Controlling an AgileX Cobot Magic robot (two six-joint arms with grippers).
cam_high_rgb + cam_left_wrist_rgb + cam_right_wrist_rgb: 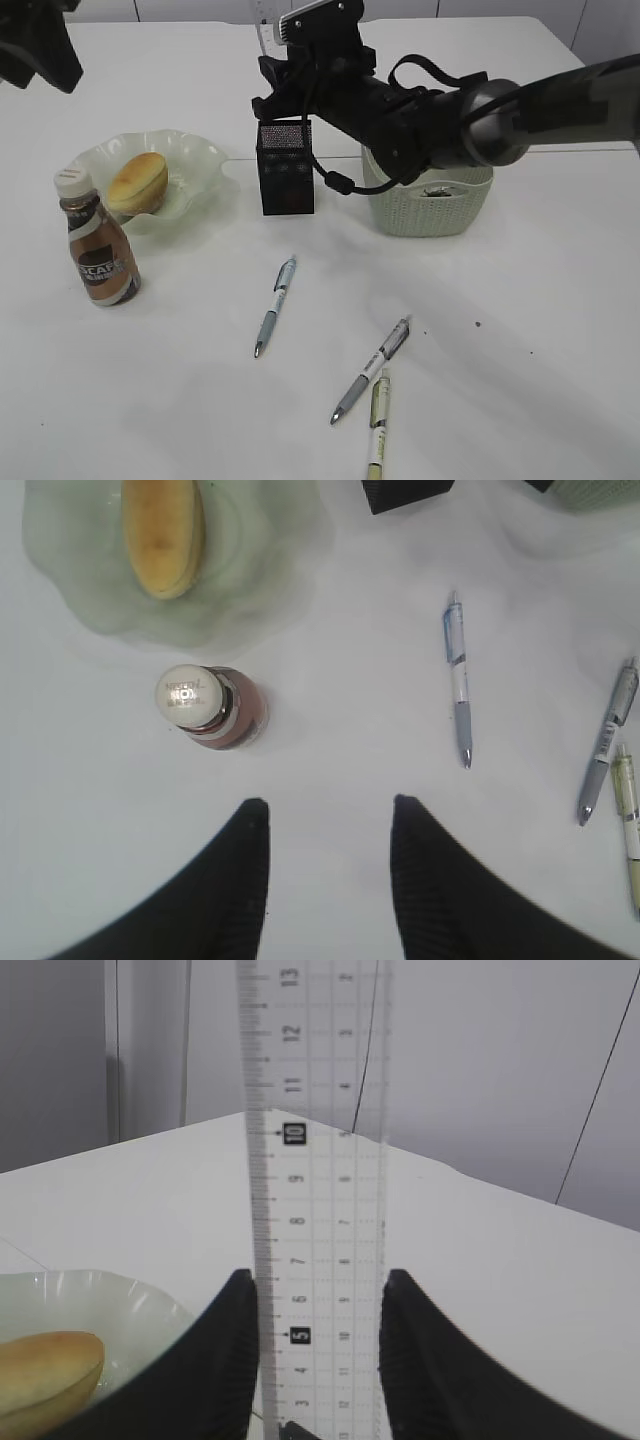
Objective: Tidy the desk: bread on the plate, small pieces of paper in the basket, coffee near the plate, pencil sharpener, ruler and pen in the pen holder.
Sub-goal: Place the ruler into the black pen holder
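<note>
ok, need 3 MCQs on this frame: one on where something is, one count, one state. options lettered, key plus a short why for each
1. Where is the bread?
A. in the basket
B. on the plate
C. bare on the table beside the bottle

2. How many pens lie loose on the table?
A. one
B. three
C. five

3. What is the right gripper doing?
A. open and empty
B. clamped on a pen
C. shut on the ruler

Key:
1 B: the exterior view shows the bread resting in the pale green plate, with the coffee bottle standing just in front of it.
2 B: one pen lies alone mid-table, and two more lie close together nearer the camera.
3 C: the right wrist view shows the clear ruler standing upright, pinched between both fingers, above the black pen holder.
</note>
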